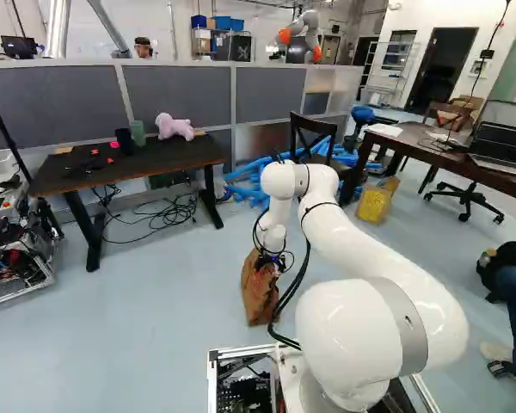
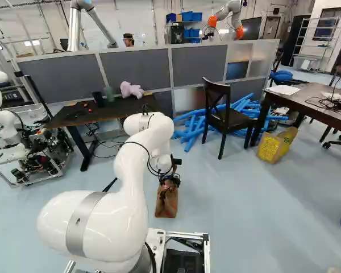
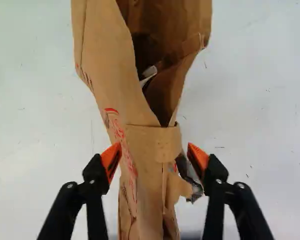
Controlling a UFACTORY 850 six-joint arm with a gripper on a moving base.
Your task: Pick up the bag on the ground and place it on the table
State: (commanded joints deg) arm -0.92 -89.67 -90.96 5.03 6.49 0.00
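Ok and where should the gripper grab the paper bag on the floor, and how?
Probably the folded band of the bag, straddled from above: the bag stands upright, and the band fits between the fingers of the open gripper, while the mouth ahead flares wider.

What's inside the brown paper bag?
Through the mouth of the bag, a small pale piece shows, too little to identify. Around it is dark inner paper; anything deeper is hidden by the folded sides.
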